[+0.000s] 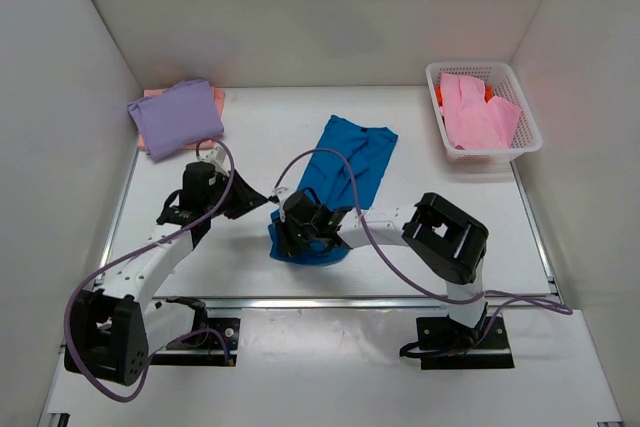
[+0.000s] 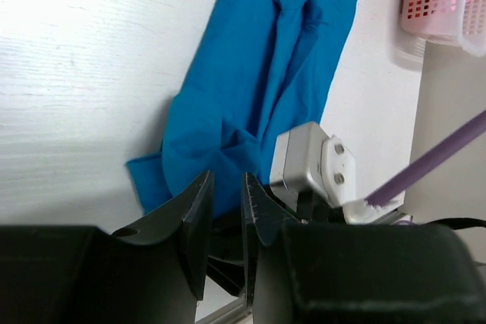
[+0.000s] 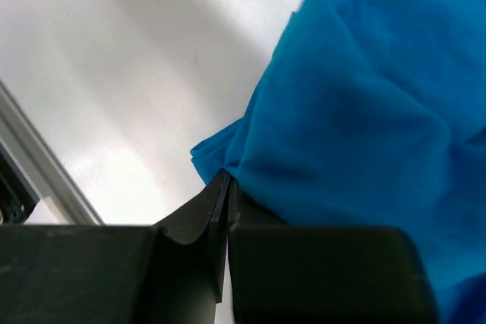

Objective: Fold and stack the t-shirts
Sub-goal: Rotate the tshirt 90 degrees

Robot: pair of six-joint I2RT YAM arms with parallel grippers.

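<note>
A bright blue t-shirt (image 1: 348, 169) lies folded lengthwise in the middle of the table, its near end bunched up. My right gripper (image 1: 284, 237) is over that near end. In the right wrist view it (image 3: 228, 181) is shut on an edge of the blue t-shirt (image 3: 364, 111). My left gripper (image 1: 262, 197) is just left of the shirt. In the left wrist view its fingers (image 2: 226, 181) stand slightly apart with nothing between them, above the shirt's near end (image 2: 258, 89). A folded lavender t-shirt (image 1: 176, 117) lies on a salmon one (image 1: 216, 97) at the back left.
A white mesh basket (image 1: 522, 142) at the back right holds a light pink t-shirt (image 1: 475, 107) and an orange one (image 1: 439, 99). White walls enclose the table on three sides. The right wrist's silver camera block (image 2: 307, 166) shows close to my left fingers.
</note>
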